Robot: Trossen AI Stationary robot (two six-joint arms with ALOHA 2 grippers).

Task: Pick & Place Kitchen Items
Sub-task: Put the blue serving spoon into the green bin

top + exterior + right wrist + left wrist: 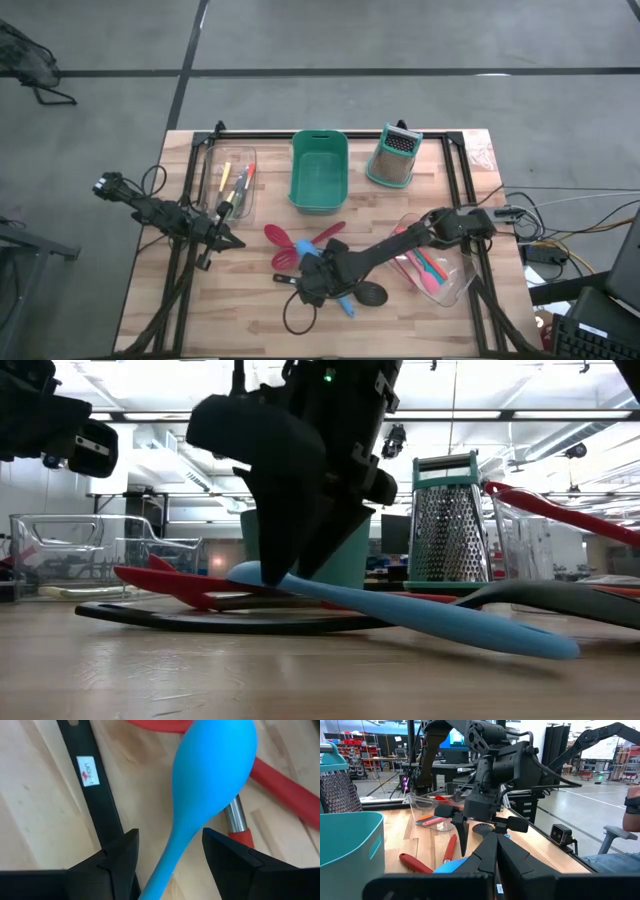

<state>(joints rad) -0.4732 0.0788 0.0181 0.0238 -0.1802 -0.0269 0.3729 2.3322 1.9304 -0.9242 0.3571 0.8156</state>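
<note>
Two arms over a wood table (240, 300). Right gripper (169, 852) sits low at the near centre, jaws wide, one finger each side of the blue spoon's (212, 780) handle, neither finger seen touching it. Blue spoon lies tilted, bowl end raised, resting against a red spatula (280, 780). Black spatula (97, 795) lies just beside the spoon. Black-headed spoon (372, 294) rests close to the right of the gripper. Clear tub (440, 275) at the near right holds pink and red utensils (425, 265). Left gripper (228, 240) hangs at mid-left, beside a second clear tub (228, 185) with yellow and red tools; fingers drawn close together, holding nothing. Teal bin (320, 172) and grater (393, 157) stand at the far centre, near each other.
</note>
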